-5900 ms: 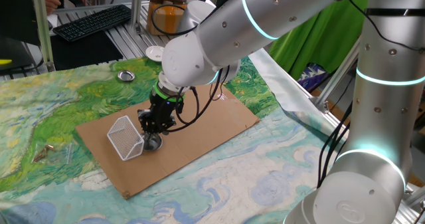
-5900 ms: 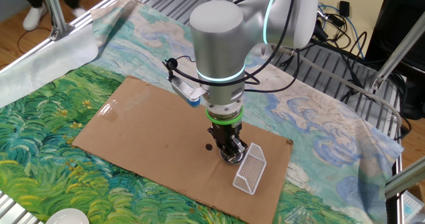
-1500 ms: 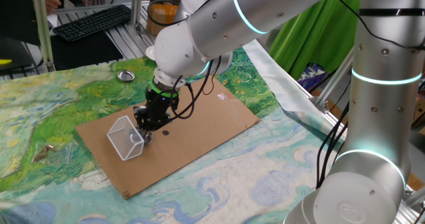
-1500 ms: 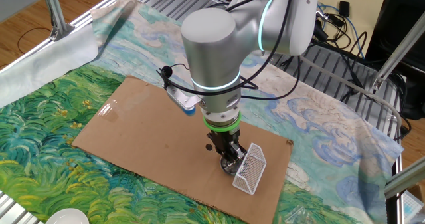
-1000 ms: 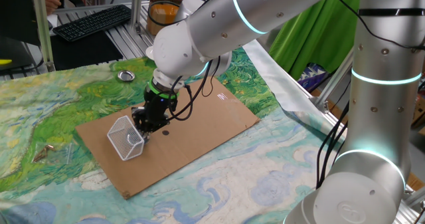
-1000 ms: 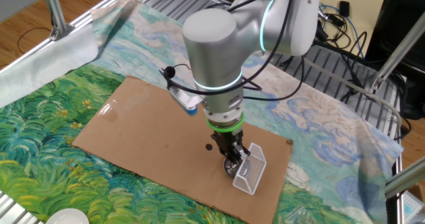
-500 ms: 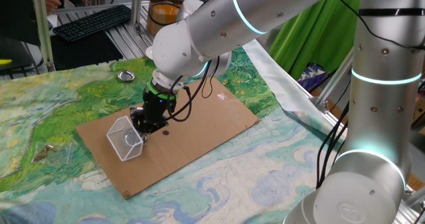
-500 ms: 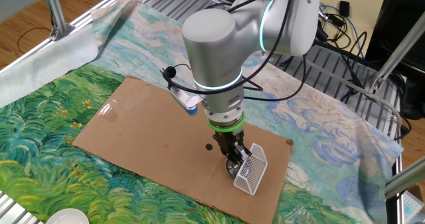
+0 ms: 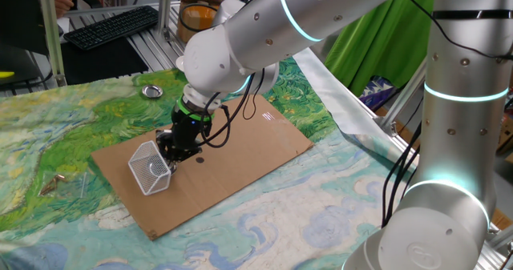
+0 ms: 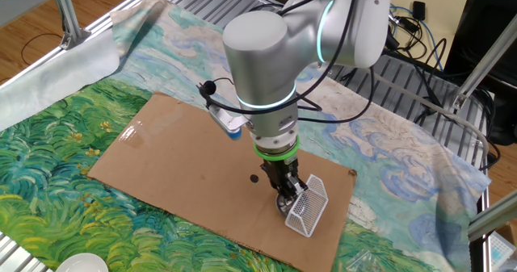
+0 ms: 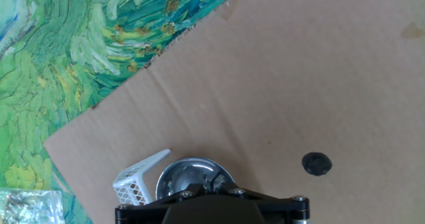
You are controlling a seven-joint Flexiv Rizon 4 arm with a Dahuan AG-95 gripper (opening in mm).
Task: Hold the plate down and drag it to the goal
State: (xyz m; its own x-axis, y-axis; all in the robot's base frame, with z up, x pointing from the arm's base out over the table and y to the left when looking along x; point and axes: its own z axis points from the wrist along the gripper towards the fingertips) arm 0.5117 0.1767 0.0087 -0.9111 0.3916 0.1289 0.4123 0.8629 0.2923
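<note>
Claw [image 10: 284,198] shut on shiny round steel plate [image 11: 193,179], white wire-mesh basket [image 10: 308,206] beside

We are seeing the end effector [image 11: 206,207] body covering the plate's [image 11: 192,179] lower half, and the goal [image 11: 138,183] getting cut off beside it; fingertips are staying hidden.

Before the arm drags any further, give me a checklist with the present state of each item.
1. Gripper shut and pressing down on the steel plate: ok.
2. Plate flat on the cardboard sheet: ok.
3. Plate at the mouth of the white wire-mesh basket: ok.
4. Plate fully inside the basket: not yet.
5. Basket lying on its side on the cardboard: ok.
6. Black dot apart from the plate: ok.
</note>
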